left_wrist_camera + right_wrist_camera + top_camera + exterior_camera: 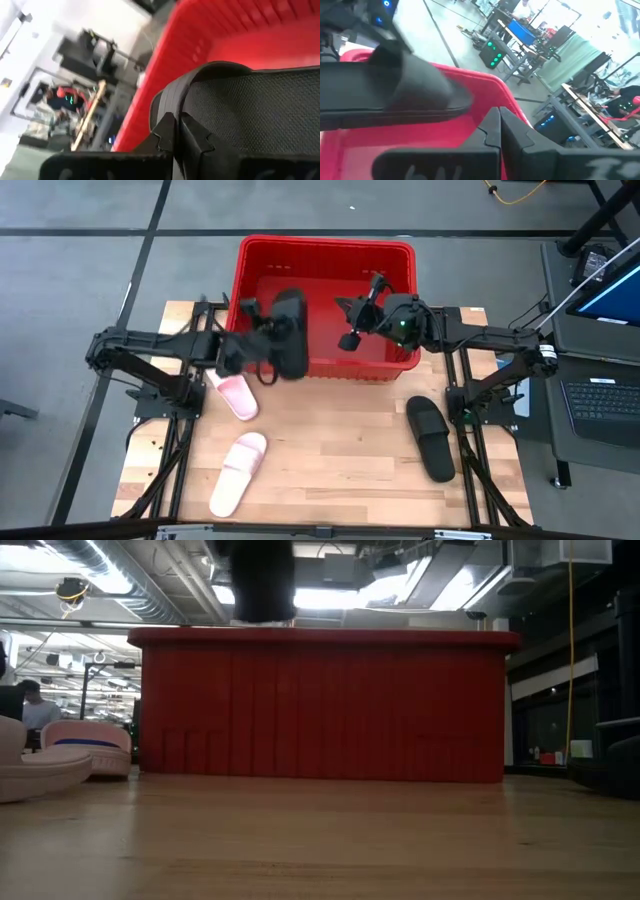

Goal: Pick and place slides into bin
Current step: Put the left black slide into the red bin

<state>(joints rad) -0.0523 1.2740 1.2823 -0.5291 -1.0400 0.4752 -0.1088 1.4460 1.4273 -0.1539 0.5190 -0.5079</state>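
Note:
A black slide (291, 330) hangs above the near left part of the red bin (400, 255), and my left gripper (266, 340) is shut on it. In the right wrist view this slide (395, 92) lies about level over the bin's inside. My right gripper (348, 315) is shut on nothing, above the bin's right half, a little right of the held slide. A second black slide (430, 438) lies flat on the table at the right. Two pale pink slides (237, 395) (238, 472) lie on the table at the left. My left gripper pinches the black slide's side edge (171, 102) between its two fingers, beside the textured face (250, 115). The fingers come about level from the table's left and lie across the slide. The slide is lifted clear, above the bin's rim (300, 637).
The wooden tabletop (340, 450) is bare between the pink slides and the black one. The left arm stands over the end of the farther pink slide. Beyond the table's right edge stand a laptop (605, 405) and dark stands.

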